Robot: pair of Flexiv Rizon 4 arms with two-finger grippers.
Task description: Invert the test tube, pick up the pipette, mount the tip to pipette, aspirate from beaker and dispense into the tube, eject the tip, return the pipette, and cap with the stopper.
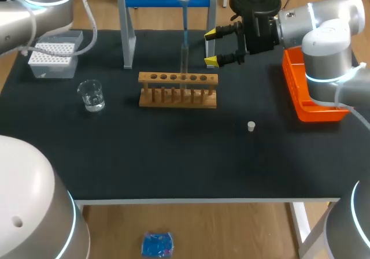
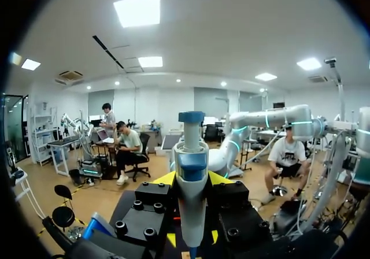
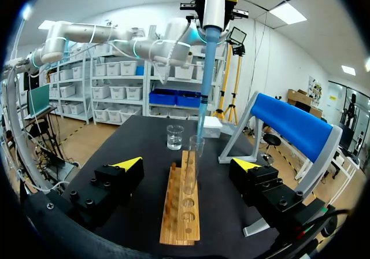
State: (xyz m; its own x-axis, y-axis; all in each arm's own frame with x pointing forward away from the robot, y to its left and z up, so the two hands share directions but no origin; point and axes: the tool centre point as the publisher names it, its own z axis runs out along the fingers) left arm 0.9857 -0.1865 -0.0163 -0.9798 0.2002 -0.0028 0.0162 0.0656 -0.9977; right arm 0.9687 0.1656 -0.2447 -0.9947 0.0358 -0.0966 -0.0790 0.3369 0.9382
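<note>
While clamped upright by the left gripper (image 2: 192,179), the pipette (image 3: 207,56) is aligned straight above the test tube (image 3: 193,166), which is stood in the rack (image 1: 173,94) near the table's middle. Its tip seems to be entered in the tube's mouth; the right gripper (image 1: 211,48) is spread open nearby.

A rack (image 1: 178,89) stands mid-worktop (image 1: 173,155), a test tube (image 1: 184,62) upright in it and the pipette (image 1: 185,25) directly above the tube. The beaker (image 1: 91,95) sits left of the rack, the tip box (image 1: 53,55) behind the beaker. The stopper (image 1: 251,126) lies front-right of the rack, and a tray (image 1: 306,100) sits at the right edge.
</note>
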